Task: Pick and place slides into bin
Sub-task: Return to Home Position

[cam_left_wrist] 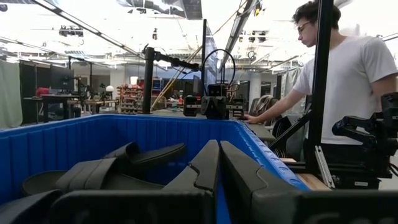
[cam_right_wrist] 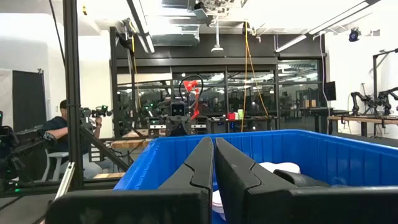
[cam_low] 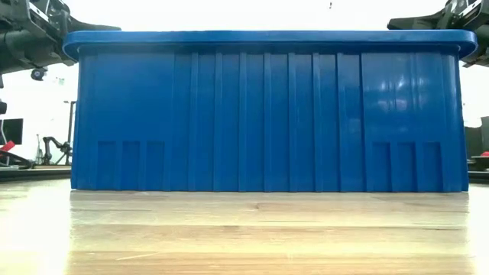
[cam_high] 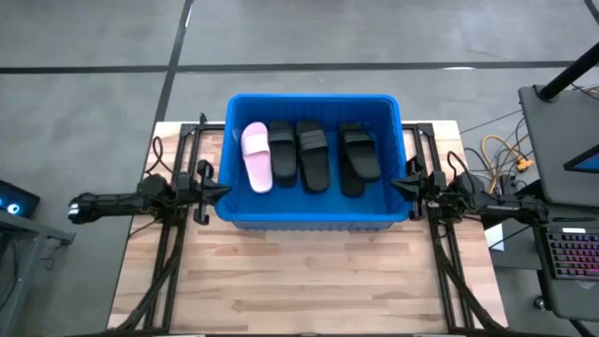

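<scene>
The blue bin [cam_high: 314, 217] stands on the wooden table, toward its far side. Inside lie one pale pink slide [cam_high: 256, 157] at the left and several black slides [cam_high: 312, 154], one of them nearer the right wall [cam_high: 358, 154]. My left gripper [cam_high: 225, 190] is shut and empty at the bin's left rim. My right gripper [cam_high: 397, 185] is shut and empty at the bin's right rim. In the left wrist view the black slides [cam_left_wrist: 106, 171] show inside the bin; in the right wrist view the pink slide [cam_right_wrist: 280, 168] shows.
Black frame posts [cam_high: 178, 234] stand on either side of the bin. A laptop [cam_high: 571, 253] and cables [cam_high: 501, 154] lie off the table's right. A person [cam_left_wrist: 342, 81] stands beyond the table, a hand on a bench. Bare wood [cam_high: 309, 281] lies at the near side.
</scene>
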